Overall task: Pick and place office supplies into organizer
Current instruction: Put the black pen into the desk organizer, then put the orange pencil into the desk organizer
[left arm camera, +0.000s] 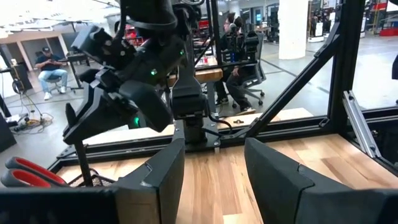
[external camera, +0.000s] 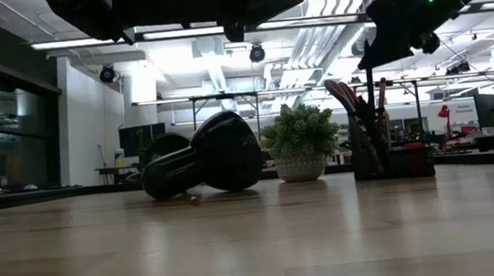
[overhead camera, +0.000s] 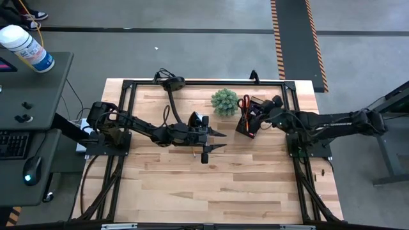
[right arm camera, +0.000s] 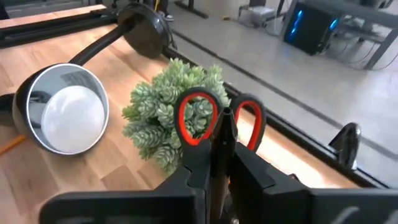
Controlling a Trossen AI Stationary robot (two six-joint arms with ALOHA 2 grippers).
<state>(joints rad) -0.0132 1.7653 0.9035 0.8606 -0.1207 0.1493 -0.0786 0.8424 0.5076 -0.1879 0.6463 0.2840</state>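
scissors [right arm camera: 219,121] with red handles stood upright in the black organizer [overhead camera: 248,118], loops up and long axis vertical, just beside the green plant [overhead camera: 225,102] at the table's far side. right gripper [right arm camera: 221,158] hovered over them, fingers nearly together, closed on a thin dark object. left gripper [overhead camera: 217,140] hung mid-table beside the lamp [right arm camera: 62,116], fingers well apart and empty

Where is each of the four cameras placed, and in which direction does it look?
High: above, looking down; both arms, organizer.
Low: at table height, looking level at lamp, plant; arms overhead.
Left wrist: looks past open left pincer at right arm.
Right wrist: looks past shut right pincer at scissors.
Shared: scissors show in both wrist views.
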